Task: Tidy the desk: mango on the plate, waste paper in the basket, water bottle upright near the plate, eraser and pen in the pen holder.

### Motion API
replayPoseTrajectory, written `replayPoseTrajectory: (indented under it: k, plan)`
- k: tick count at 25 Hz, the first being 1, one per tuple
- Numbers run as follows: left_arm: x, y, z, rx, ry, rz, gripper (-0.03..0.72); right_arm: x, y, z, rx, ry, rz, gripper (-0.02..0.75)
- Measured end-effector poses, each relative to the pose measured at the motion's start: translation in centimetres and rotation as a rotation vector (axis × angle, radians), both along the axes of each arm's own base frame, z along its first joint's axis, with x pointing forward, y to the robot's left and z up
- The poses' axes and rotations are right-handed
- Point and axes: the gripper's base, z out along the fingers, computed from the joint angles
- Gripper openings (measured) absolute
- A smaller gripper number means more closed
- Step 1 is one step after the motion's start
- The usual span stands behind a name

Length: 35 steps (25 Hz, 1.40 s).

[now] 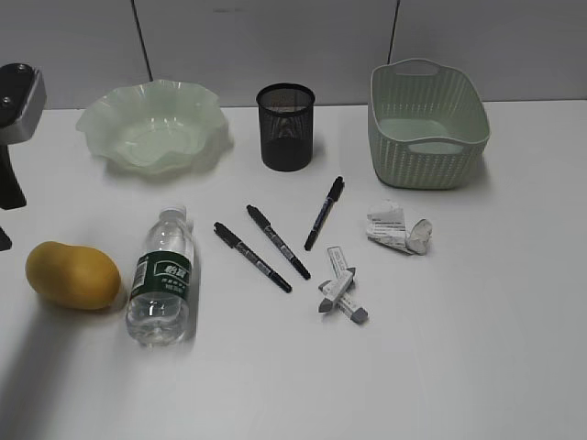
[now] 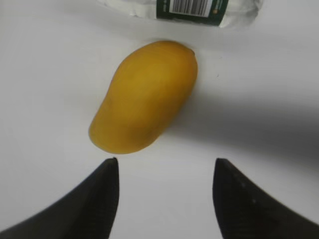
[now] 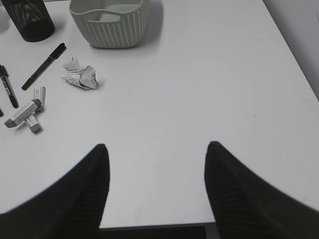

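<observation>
Mango (image 2: 144, 97) lies on the desk (image 1: 477, 367) nearest the front left, just ahead of the left gripper (image 2: 166, 172), whose jaws stand apart and empty. Beside it the water bottle (image 1: 161, 275) lies flat; the right gripper (image 3: 157, 152) hangs spread over bare tabletop. Farther back stand plate (image 1: 154, 124), pen holder (image 1: 285, 126) and basket (image 1: 427, 124).

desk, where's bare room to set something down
The desk lies bare right of the waste paper and basket, and along the front edge. The plate is empty too. It is crowded from the water bottle across the pens to the erasers.
</observation>
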Motion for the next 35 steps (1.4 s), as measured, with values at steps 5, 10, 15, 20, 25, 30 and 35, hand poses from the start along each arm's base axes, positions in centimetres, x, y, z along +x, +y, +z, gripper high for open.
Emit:
replayPoseTrajectory:
  k: [5, 10, 15, 20, 25, 30, 35]
  plan:
    - [1.9, -0.3, -1.3, -0.006, -0.11, -0.09, 0.538, 0.0, 0.0, 0.0, 0.0, 0.0, 0.0, 0.482]
    - [2.9, -0.6, -3.3, -0.025, -0.089, -0.1, 0.587, 0.0, 0.0, 0.0, 0.0, 0.0, 0.0, 0.482]
    - [3.2, 0.0, -4.9, 0.045, -0.039, -0.154, 0.591, 0.0, 0.0, 0.0, 0.0, 0.0, 0.0, 0.482]
    - [3.5, 0.1, -6.2, 0.062, -0.002, -0.174, 0.592, 0.0, 0.0, 0.0, 0.001, 0.0, 0.0, 0.482]
    - [3.7, 0.0, -7.2, 0.066, 0.022, -0.21, 0.592, 0.0, 0.0, 0.0, 0.001, 0.0, 0.0, 0.482]
    - [4.0, 0.0, -8.6, 0.067, 0.043, -0.219, 0.593, 0.0, 0.0, 0.0, 0.001, 0.0, 0.0, 0.482]
    - [4.4, -0.2, -8.9, 0.046, 0.014, -0.197, 0.597, 0.0, 0.0, 0.0, 0.002, 0.0, 0.001, 0.482]
